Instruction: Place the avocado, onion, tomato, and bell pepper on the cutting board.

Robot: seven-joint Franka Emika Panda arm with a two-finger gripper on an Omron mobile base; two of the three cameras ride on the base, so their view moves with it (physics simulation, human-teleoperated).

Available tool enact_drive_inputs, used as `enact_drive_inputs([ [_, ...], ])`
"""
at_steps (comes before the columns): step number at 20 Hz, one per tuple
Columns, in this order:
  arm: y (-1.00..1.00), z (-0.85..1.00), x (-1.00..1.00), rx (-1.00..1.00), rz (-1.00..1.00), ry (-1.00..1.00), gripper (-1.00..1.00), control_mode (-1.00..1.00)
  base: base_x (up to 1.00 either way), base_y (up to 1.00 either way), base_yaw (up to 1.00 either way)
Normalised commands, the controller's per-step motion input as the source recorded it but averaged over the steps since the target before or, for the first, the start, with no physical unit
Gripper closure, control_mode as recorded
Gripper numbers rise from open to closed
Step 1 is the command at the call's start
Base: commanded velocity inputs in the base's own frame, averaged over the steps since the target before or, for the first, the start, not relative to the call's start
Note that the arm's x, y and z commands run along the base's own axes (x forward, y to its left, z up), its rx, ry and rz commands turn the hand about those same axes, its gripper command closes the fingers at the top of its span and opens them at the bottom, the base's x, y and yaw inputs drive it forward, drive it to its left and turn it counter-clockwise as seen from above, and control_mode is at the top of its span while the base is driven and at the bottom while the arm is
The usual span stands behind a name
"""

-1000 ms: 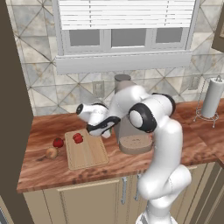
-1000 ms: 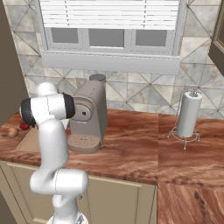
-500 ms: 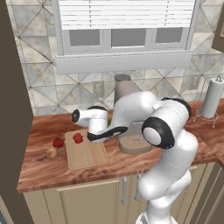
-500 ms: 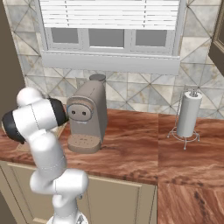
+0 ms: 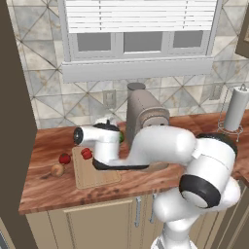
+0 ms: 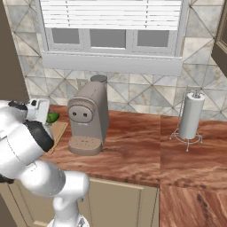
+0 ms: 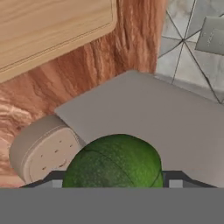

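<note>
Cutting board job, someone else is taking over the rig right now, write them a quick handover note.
Gripper: shut on the avocado, carried beside the coffee machine.
Cutting board: one red item sits on its far end.
On the counter left of the board: another red item and the onion.
Done: one red item on the board, avocado picked up.
Left: set the avocado down on the board, then move the onion and the other red item.

Taupe coffee machine [image 6: 88, 116] on reddish wood counter [image 6: 142, 146], paper towel holder [image 6: 190, 117] well apart by tiled wall.
</note>
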Motion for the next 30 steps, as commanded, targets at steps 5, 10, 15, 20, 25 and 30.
enact_drive_inputs([
  [5,0.0,0.42,-0.85,0.25,0.0,-0.11,1.0,-1.0,0.0,0.0,0.0],
  [10,0.0,0.37,-0.54,0.34,0.0,-0.02,1.0,-1.0,0.0,0.0,0.0],
  [15,0.0,0.15,-0.04,0.39,0.0,0.0,1.0,-1.0,0.0,0.0,0.0],
  [20,0.0,-0.01,0.03,0.37,0.0,0.05,1.0,-1.0,0.0,0.0,0.0],
  [25,0.14,0.0,0.28,0.27,0.0,0.15,1.0,-1.0,0.0,0.0,0.0],
  [30,0.33,-0.02,0.6,0.16,-0.07,0.24,1.0,-1.0,0.0,0.0,0.0],
])
